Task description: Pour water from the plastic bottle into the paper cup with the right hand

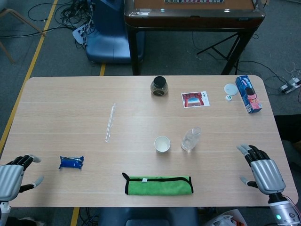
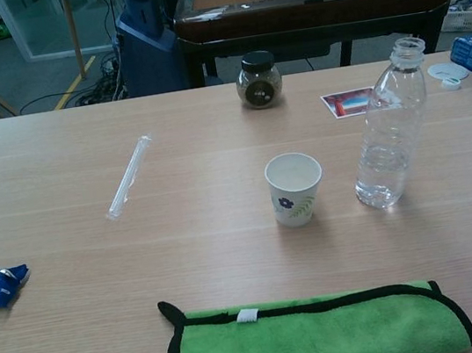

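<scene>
A clear plastic bottle stands upright and uncapped near the table's middle, with a little water at its bottom. Just left of it sits a white paper cup with a flower print. My right hand hovers over the table's front right corner, well to the right of the bottle, fingers spread and empty. At the front left corner my left hand is also open and empty. Neither hand shows in the chest view.
A folded green cloth lies at the front edge. A blue packet is at front left, a clear straw left of centre. Behind are a dark-lidded jar, a red card, a bottle cap and a blue carton.
</scene>
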You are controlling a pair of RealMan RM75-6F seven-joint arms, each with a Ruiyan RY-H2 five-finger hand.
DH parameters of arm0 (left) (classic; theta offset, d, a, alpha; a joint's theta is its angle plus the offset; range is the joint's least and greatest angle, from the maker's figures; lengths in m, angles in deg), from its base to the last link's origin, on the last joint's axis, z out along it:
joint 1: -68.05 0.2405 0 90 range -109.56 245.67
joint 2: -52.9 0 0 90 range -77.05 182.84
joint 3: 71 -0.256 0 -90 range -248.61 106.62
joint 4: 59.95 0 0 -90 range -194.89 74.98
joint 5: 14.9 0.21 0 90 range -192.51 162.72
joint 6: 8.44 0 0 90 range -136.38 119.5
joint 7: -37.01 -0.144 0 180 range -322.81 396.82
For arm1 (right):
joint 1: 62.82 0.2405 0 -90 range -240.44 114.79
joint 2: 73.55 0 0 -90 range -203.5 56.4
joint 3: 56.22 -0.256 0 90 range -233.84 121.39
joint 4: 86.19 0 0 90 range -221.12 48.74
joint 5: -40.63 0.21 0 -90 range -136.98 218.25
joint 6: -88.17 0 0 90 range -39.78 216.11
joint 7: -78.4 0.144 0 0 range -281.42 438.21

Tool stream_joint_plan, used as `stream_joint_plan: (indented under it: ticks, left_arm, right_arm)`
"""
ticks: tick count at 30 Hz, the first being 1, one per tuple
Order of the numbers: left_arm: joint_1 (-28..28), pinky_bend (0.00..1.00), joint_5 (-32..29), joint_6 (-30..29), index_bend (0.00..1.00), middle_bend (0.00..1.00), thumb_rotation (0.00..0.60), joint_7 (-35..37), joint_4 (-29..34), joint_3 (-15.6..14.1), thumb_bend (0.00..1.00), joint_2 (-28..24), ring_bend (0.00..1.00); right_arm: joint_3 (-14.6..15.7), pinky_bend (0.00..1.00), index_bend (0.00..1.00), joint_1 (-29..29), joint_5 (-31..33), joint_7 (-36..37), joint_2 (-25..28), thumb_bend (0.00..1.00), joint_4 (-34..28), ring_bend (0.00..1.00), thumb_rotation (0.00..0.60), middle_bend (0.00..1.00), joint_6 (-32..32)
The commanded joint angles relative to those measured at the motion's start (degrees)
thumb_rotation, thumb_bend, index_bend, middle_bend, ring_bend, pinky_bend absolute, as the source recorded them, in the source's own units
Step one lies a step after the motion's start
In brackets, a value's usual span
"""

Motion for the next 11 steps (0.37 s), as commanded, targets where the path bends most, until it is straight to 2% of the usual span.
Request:
stream_joint_plan:
  ticks: [1,11]
  left_arm:
    - [-0.08,0.59,0.05,0.12,0.41,0.39,0.600,-0.05,0.04,-0.02,0.13,0.05,0.39]
    - [-0.65,0.59,-0.36,1.48,0.41,0.39,0.600,-0.65,-0.20,-0.13,0.13,0.60,0.39]
  right_arm:
    - [0.21,0.24,0.13,-0.61,-0.67,-1.71,0.92,0.00,-1.52,0.11,0.600,0.16,0.25]
    - [-0.16,0.24,0.13,-1.41,-1.51,-0.17,2.12,0.00,-2.05,0.11,0.600,0.16,-0.04]
